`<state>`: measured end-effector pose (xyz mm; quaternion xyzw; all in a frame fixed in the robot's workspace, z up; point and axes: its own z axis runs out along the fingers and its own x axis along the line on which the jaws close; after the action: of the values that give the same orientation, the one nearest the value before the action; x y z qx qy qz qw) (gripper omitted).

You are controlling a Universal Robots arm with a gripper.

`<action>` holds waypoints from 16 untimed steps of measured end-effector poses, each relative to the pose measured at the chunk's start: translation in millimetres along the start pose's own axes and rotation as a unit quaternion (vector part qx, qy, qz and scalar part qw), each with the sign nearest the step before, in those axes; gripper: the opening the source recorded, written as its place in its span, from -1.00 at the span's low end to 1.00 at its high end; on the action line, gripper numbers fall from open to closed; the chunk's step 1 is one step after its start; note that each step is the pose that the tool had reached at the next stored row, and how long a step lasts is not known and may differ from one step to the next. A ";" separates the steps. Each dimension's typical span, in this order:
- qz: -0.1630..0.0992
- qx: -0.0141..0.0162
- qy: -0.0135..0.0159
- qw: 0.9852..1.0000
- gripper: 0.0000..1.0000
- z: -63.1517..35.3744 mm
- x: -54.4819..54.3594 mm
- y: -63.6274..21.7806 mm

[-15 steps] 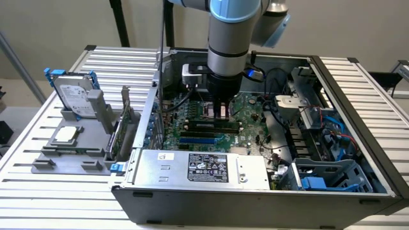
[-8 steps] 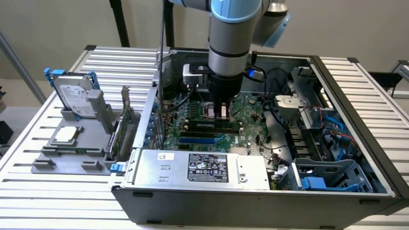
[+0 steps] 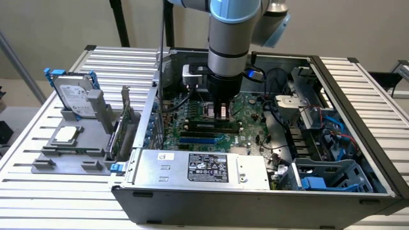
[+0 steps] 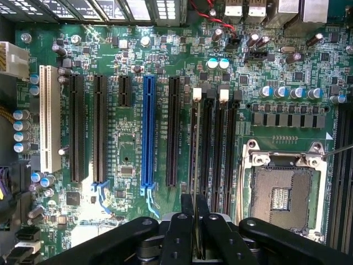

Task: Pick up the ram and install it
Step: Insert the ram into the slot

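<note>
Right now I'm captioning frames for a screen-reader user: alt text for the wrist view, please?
The gripper holds the ram edge-on over the motherboard's memory slots, beside the empty processor socket.

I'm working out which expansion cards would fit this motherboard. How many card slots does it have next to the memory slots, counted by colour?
white slot: 1
blue slot: 1
long black slots: 3
short black slot: 1
Total: 6
</note>
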<state>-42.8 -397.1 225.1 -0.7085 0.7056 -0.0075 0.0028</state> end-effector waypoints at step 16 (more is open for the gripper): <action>0.000 0.000 0.000 1.000 -0.79 -24.8 0.2 0.8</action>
<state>-43.9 -397.1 249.9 -0.7085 0.7056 -0.0080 0.0027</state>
